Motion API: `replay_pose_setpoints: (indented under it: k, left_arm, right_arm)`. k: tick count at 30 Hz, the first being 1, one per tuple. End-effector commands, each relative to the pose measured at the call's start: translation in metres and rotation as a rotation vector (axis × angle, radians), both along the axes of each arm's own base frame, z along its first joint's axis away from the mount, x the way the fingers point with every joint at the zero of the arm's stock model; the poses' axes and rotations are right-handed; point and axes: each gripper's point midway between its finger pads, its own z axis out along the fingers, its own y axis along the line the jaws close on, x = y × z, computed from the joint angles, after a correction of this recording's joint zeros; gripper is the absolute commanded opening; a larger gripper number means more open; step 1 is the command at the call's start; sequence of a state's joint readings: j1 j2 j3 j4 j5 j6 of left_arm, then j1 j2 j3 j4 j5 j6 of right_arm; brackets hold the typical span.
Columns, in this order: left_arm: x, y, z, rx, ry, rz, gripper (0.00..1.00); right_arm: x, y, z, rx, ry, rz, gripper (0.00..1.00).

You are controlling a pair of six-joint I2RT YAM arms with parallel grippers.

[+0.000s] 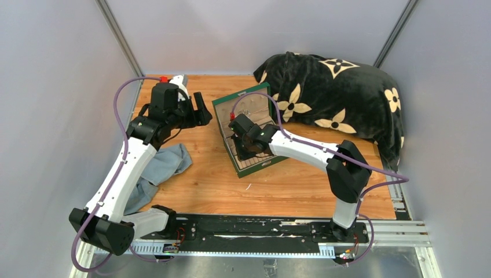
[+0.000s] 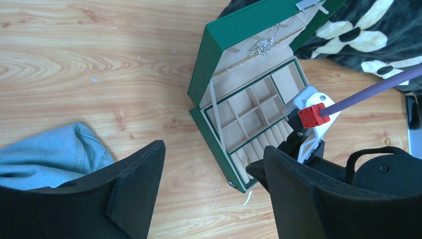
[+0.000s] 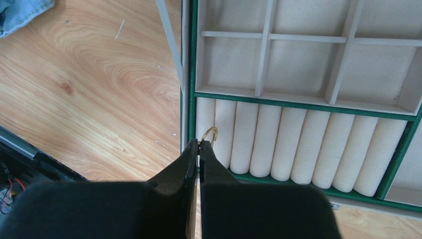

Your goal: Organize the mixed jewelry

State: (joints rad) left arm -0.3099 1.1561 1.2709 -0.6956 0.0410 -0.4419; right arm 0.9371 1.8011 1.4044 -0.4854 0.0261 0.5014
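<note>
An open green jewelry box [image 1: 263, 163] with pale compartments sits mid-table; its rim shows as a green edge [image 3: 192, 74] and its side as a green wall [image 2: 213, 129]. My right gripper [image 3: 198, 147] is shut on a small gold ring [image 3: 210, 132], holding it over the leftmost cream ring rolls [image 3: 298, 149] at the box's front. A glinting silvery cluster [image 2: 260, 47] lies inside the raised lid. My left gripper [image 2: 214, 164] hovers open and empty above bare wood to the left of the box, seen from above by the back left [image 1: 200, 110].
A crumpled blue cloth [image 1: 159, 168] lies left of the box, and its corner [image 3: 20, 12] reaches the right wrist view. A black flowered cushion [image 1: 341, 95] fills the back right. A thin pale sliver [image 2: 247, 198] lies on the wood by the box's corner.
</note>
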Motion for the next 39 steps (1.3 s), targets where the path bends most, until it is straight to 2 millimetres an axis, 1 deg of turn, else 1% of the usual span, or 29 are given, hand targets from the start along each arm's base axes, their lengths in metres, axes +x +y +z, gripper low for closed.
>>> replay_pose_setpoints:
  k: [1,3,5,14,16,19,26,32,39]
  left_arm:
    - [-0.002,0.004,0.002,-0.001,-0.010,0.012,0.77]
    - [-0.003,0.003,0.002,-0.003,-0.008,0.007,0.77]
    - [-0.003,0.003,0.001,-0.005,-0.006,0.007,0.77]
    - [-0.004,0.003,0.000,-0.006,-0.006,0.006,0.77]
    - [-0.005,0.003,0.000,-0.005,-0.005,0.004,0.77]
    - [-0.005,0.003,0.000,-0.007,-0.006,0.004,0.77]
    - [-0.004,0.001,0.000,-0.015,-0.007,0.000,0.77]
    - [-0.003,-0.003,0.002,-0.035,-0.012,-0.014,0.77]
    - [-0.003,-0.003,0.001,-0.030,-0.007,-0.015,0.77]
  right_arm:
    - [-0.010,0.005,0.003,0.026,-0.007,0.024,0.00]
    - [-0.015,0.008,-0.001,0.038,0.021,0.046,0.00]
    - [-0.018,0.007,-0.006,0.028,0.033,0.050,0.00]
    - [-0.023,0.002,-0.025,0.014,0.078,0.067,0.00]
    - [-0.023,0.001,-0.027,0.013,0.079,0.064,0.00]
    - [-0.021,-0.002,-0.028,0.003,0.075,0.050,0.00]
    - [-0.018,-0.012,-0.039,-0.024,0.091,0.028,0.00]
    - [-0.011,-0.016,-0.039,-0.038,0.077,0.019,0.00]
    - [-0.010,-0.024,-0.043,-0.088,0.071,0.024,0.00]
